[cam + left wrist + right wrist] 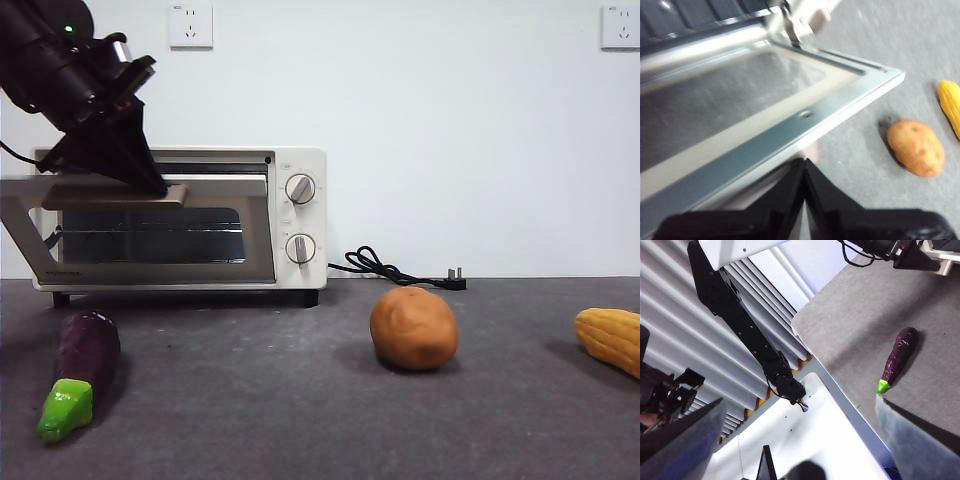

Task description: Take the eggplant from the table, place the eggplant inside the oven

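Note:
The dark purple eggplant [87, 345] with its green cap lies on the grey table [280, 410] at the front left, before the cream oven [303, 215]; it shows too in the right wrist view, eggplant [899, 356]. The oven's glass door [150, 235] hangs partly open. My left gripper [160, 186] is shut, its tip on the beige door handle [110, 196]; the left wrist view has the same gripper [805, 166] at the door's edge [805, 131]. My right gripper [800, 440] waits open, high up toward the table's front right, far from the eggplant.
A brown potato [413, 328] sits mid-table, right of the oven, and a yellow corn cob [610, 338] lies at the far right. The oven's black cord and plug [390, 270] run along the wall behind the potato.

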